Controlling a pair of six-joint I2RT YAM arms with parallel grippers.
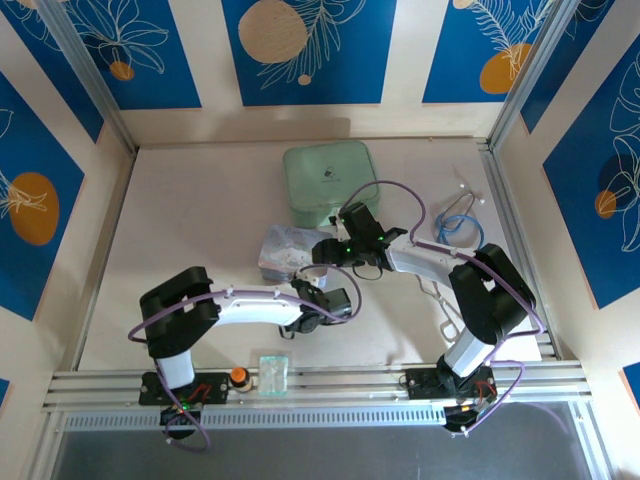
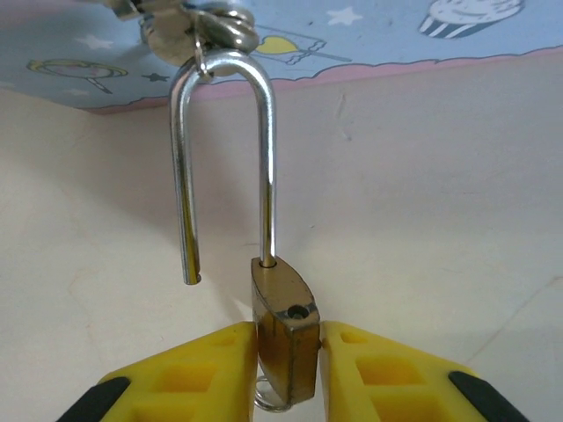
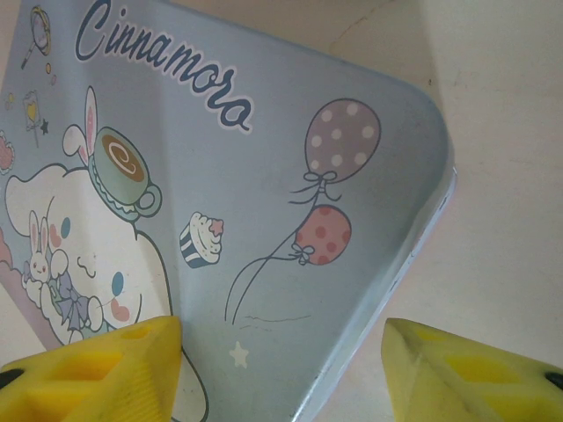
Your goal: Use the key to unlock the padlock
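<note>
The left arm reaches out low across the table (image 1: 190, 230). The left gripper (image 2: 288, 347) squeezes its yellow fingers (image 2: 202, 369) tight on the gold body of the padlock (image 2: 283, 321). The lock stands up between them. Its silver shackle (image 2: 266, 176) points away from the gripper, and one leg hangs free, out of the body. Small silver bits (image 2: 176, 40) hook on the top of the loop. I cannot tell if one is the key.

The right arm bends back toward the middle. The right gripper (image 3: 281, 360) is partly open with nothing in it, just above the lilac tin (image 3: 264, 176).

The table is pale cream. The walls (image 1: 310, 50) are blue with leaves and orange circles. A green case (image 1: 328, 185) lies past the tin. The tin says "Cinnamoro".
</note>
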